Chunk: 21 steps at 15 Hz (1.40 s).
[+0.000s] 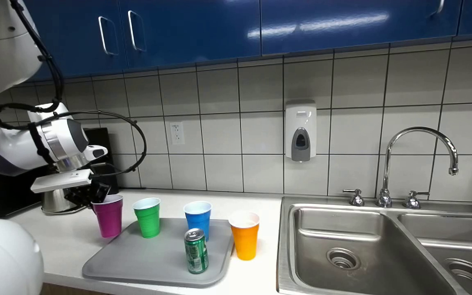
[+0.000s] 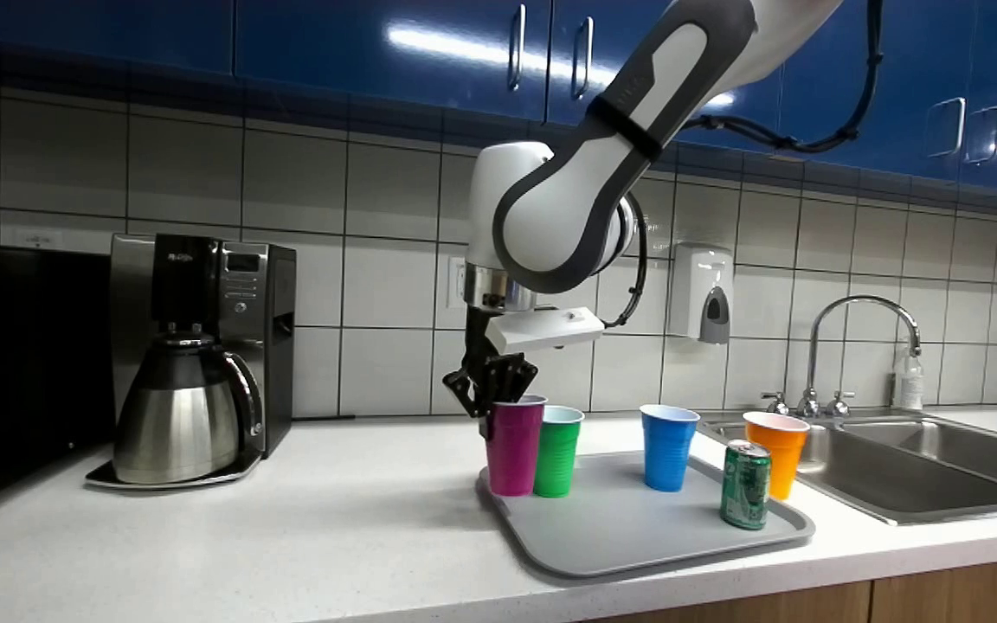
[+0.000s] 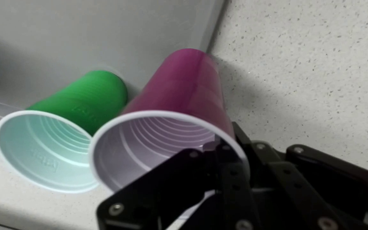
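My gripper is shut on the rim wall of a purple cup, one finger inside and one outside. The gripper also shows in both exterior views. The purple cup is upright, its base by the corner of a grey tray; whether it touches the surface I cannot tell. A green cup stands close beside it on the tray. A blue cup and a green can stand farther along the tray. An orange cup stands at the tray's far end.
A coffee maker with a steel carafe stands on the counter. A double steel sink with a tall faucet lies past the orange cup. A soap dispenser hangs on the tiles beneath blue cabinets.
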Available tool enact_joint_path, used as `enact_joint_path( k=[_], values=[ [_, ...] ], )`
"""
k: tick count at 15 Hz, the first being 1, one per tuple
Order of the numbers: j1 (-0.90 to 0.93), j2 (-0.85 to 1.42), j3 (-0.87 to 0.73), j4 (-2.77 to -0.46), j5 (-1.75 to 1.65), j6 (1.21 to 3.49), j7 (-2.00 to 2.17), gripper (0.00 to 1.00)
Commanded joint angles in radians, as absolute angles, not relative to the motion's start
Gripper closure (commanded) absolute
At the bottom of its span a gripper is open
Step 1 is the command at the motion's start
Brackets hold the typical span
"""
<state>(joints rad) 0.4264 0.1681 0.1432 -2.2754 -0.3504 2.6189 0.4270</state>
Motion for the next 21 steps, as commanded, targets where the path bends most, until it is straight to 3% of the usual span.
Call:
enact_joint_path(
  k=[1, 21],
  values=[
    [0.404, 0.097, 0.149, -2.336, -0.385, 2.594, 0.489, 0.99],
    [0.334, -0.062, 0.22, -2.53, -0.47, 2.577, 0.688, 0.99]
  ],
)
